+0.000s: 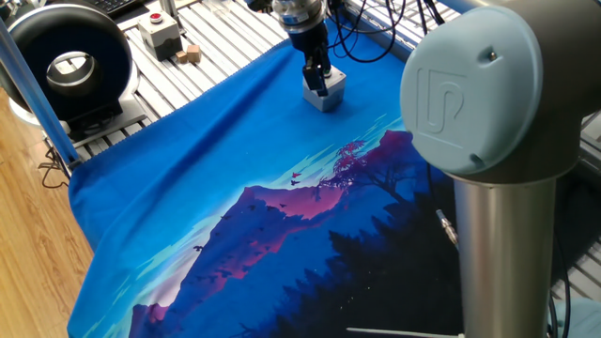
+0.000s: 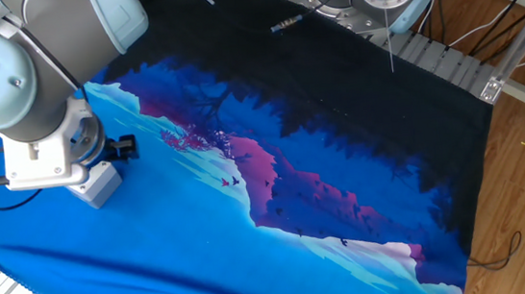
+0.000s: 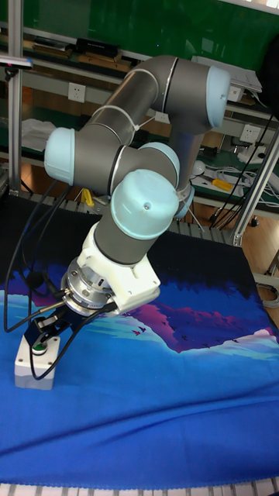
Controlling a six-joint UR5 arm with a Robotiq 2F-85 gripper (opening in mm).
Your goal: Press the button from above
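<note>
The small light-grey box (image 1: 328,96) stands on the far part of the blue cloth, and it also shows as the box (image 2: 97,187) and the box (image 3: 32,368). Its green button (image 3: 38,349) with a silver ring shows on top in the tall fixed view. My gripper (image 1: 319,84) points at a slant down onto the box top, its dark fingertips together at the button. In the tall fixed view the gripper (image 3: 42,338) hangs right over the button and partly covers it. In the other fixed view the wrist hides the fingers.
A grey box with a red button (image 1: 161,34) and small wooden blocks (image 1: 189,54) sit on the slatted table beyond the cloth (image 1: 216,169). A black ring-shaped device (image 1: 66,66) stands at the far left. The arm's upright link (image 1: 493,188) fills the right foreground.
</note>
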